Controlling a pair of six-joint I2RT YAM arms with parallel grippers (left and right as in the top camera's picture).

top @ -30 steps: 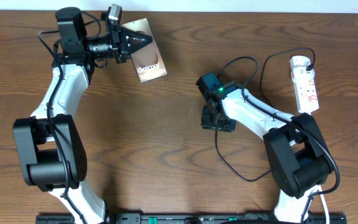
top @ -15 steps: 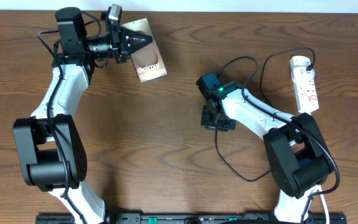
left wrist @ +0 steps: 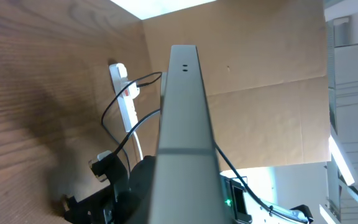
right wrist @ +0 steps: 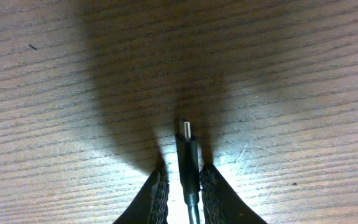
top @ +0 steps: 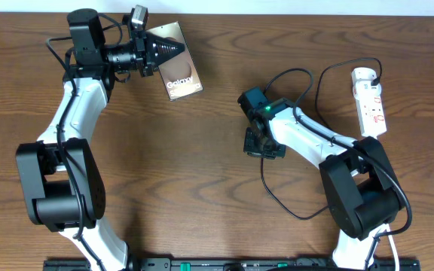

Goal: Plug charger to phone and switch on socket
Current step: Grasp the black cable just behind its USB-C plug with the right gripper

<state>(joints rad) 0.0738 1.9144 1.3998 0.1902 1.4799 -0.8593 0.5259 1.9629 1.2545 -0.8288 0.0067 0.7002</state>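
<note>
Over the table [top: 202, 188] at far left, my left pincer [top: 175, 50] is clenched on the phone [top: 187, 79]. My right pincer [right wrist: 184, 190], near mid-table, closely flanks the charger [right wrist: 188, 155] tip; I cannot tell whether it pinches.

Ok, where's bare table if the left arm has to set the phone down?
Free: the wide middle of the table, bordered by the left arm, the phone above and the right claw. Crowded: right of that claw, where the charger loops toward the socket.

The right jaws narrowed (flanking charger [right wrist: 187, 149]).
</note>
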